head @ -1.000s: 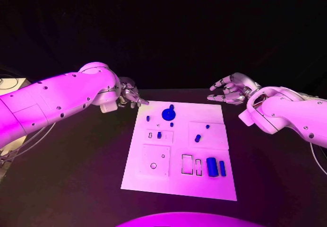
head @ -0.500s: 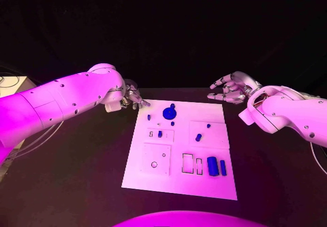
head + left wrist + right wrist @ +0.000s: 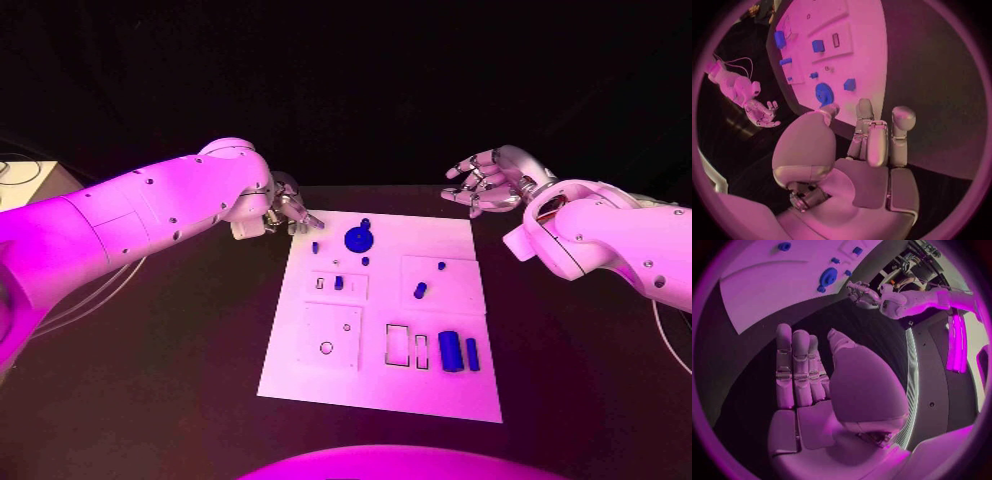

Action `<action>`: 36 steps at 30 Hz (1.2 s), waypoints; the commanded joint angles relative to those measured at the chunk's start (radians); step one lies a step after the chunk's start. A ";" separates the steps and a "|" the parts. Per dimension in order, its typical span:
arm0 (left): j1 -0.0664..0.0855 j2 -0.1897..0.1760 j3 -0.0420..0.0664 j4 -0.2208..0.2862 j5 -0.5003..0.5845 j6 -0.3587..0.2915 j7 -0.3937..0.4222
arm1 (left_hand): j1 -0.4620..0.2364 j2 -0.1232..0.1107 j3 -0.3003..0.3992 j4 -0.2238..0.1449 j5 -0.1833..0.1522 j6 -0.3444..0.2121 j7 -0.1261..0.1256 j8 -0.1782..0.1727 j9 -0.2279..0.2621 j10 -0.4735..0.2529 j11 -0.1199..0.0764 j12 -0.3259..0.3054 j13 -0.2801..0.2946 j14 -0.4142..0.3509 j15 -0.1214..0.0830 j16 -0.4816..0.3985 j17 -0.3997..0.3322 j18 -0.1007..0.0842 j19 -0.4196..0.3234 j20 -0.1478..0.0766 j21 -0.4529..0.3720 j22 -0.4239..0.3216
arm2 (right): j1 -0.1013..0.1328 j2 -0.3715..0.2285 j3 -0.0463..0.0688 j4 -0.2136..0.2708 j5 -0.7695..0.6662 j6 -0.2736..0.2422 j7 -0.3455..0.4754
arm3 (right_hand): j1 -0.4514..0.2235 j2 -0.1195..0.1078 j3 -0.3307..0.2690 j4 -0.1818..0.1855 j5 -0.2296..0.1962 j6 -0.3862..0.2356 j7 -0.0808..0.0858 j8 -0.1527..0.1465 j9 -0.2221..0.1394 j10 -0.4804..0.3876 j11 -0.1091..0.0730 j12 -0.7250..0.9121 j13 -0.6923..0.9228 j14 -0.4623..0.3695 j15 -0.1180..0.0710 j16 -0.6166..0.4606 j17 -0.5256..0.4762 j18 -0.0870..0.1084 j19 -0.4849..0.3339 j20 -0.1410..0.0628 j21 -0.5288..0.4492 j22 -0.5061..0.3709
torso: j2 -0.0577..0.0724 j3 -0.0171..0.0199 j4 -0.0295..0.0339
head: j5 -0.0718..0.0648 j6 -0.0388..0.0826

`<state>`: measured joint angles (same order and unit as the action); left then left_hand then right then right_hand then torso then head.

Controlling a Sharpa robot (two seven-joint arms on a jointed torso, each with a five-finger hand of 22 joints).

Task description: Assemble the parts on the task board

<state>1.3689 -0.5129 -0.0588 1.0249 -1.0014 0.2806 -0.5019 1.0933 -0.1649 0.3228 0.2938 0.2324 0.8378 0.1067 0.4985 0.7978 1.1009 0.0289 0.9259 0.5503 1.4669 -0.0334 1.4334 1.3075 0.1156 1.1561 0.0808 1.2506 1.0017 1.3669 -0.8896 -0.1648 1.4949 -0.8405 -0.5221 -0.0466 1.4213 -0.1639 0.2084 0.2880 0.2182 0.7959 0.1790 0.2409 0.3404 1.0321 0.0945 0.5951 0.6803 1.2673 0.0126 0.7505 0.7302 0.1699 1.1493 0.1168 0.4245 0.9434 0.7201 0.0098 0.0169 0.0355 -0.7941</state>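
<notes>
The white task board [image 3: 433, 392] lies in the middle of the black table. On it are a round blue disc [image 3: 358, 239] near the far edge, small blue pieces such as one [image 3: 420, 291] mid-board, and two long blue blocks [image 3: 450, 352] at the near right. My left hand [image 3: 289, 213] hovers at the board's far left corner, fingers apart, holding nothing. My right hand [image 3: 488, 185] hangs beyond the far right corner, also empty with fingers loosely spread. The left wrist view shows the left hand [image 3: 870, 150] near the disc [image 3: 824, 93]; the right wrist view shows the right hand [image 3: 811, 385] off the board [image 3: 761, 290].
The board has several empty outlined slots [image 3: 397, 345] near its front and a round hole [image 3: 326, 349] at the near left. Bare black table [image 3: 144, 380] surrounds the board on all sides. My two white arms reach in from either side at the far end.
My left arm has swung in, bringing its hand a little closer to the board's far left corner. My right hand has opened a little.
</notes>
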 commanded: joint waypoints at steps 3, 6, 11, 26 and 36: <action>-0.001 0.010 -0.004 -0.003 0.017 0.030 0.016 | 0.001 0.006 -0.004 -0.003 0.001 0.003 0.000 -0.007 -0.002 -0.004 0.004 0.006 -0.002 0.015 0.005 0.005 0.016 0.008 0.008 0.001 0.006 0.002 | 0.000 0.006 0.000 -0.010 0.111 -0.037 0.085 | -0.001 -0.023 0.065 0.000 0.023 -0.011 0.005 0.019 0.000 -0.015 0.011 -0.166 -0.189 -0.046 0.020 -0.201 -0.046 0.011 -0.023 0.020 -0.139 -0.132 | -0.002 0.0008 0.0009 | 0.001 0.000; -0.002 0.015 -0.010 -0.007 0.015 0.035 0.015 | 0.002 0.007 -0.003 -0.002 0.001 0.003 0.000 -0.007 -0.002 -0.004 0.004 0.006 -0.002 0.016 0.005 0.005 0.018 0.008 0.007 0.001 0.006 0.001 | 0.000 0.009 0.000 -0.016 0.164 -0.038 0.138 | 0.013 -0.032 0.118 -0.006 0.033 -0.013 0.018 0.021 -0.005 -0.011 0.027 -0.243 -0.293 -0.093 0.038 -0.291 -0.064 0.009 -0.052 0.033 -0.195 -0.186 | -0.002 0.0008 0.0012 | 0.002 0.000; -0.008 0.023 -0.017 -0.015 0.013 0.044 0.014 | 0.003 0.008 -0.003 -0.003 0.001 0.003 0.000 -0.007 -0.003 -0.005 0.004 0.006 -0.002 0.016 0.006 0.006 0.018 0.008 0.008 0.001 0.007 0.003 | 0.000 0.013 0.000 -0.024 0.235 -0.031 0.215 | 0.013 -0.049 0.186 -0.014 0.038 -0.012 0.040 0.012 -0.018 -0.007 0.055 -0.333 -0.431 -0.220 0.084 -0.463 -0.151 0.001 -0.150 0.074 -0.308 -0.288 | -0.001 0.0002 0.0000 | 0.001 0.002; -0.018 0.030 -0.022 -0.018 -0.021 0.056 0.009 | 0.013 0.014 -0.001 -0.004 0.001 0.003 0.000 -0.009 -0.008 -0.008 0.004 0.007 -0.003 0.015 0.006 0.006 0.017 0.008 0.007 0.001 0.006 0.002 | 0.000 0.017 -0.001 -0.029 0.308 0.006 0.265 | -0.010 -0.042 0.250 -0.069 0.031 -0.029 0.066 -0.022 -0.042 -0.014 0.084 -0.405 -0.577 -0.248 0.117 -0.589 -0.268 0.012 -0.178 0.117 -0.361 -0.456 | -0.002 -0.0001 0.0017 | 0.001 0.001; -0.020 0.033 -0.023 -0.013 -0.015 0.077 0.006 | 0.027 0.021 0.004 -0.005 0.001 0.007 0.000 -0.008 -0.013 -0.011 0.004 0.008 -0.003 0.014 0.006 0.006 0.016 0.009 0.006 0.002 0.005 0.001 | -0.001 0.020 -0.002 -0.032 0.312 0.012 0.264 | -0.026 -0.039 0.259 -0.090 0.030 -0.035 0.074 -0.031 -0.049 -0.033 0.093 -0.418 -0.609 -0.260 0.127 -0.617 -0.299 0.010 -0.190 0.125 -0.362 -0.505 | -0.001 -0.0003 0.0016 | 0.003 0.000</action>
<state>1.3496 -0.4837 -0.0813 1.0103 -1.0112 0.3261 -0.5008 1.1155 -0.1426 0.3230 0.2936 0.2324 0.8379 0.1066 0.4949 0.7852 1.0972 0.0325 0.9294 0.5481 1.4668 -0.0334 1.4334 1.3075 0.1156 1.1560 0.0807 1.2501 1.0035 1.3667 -0.8708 -0.1665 1.4636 -0.5393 -0.5255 0.1978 1.4022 -0.2024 0.4691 0.2022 0.2519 0.7665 0.1973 0.2163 0.2923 1.0047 0.1852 0.1813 0.0737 1.0073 0.1340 0.1351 0.4339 0.1698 0.9626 0.2396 0.0658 0.4421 0.7186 0.0094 0.0183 0.0382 -0.7939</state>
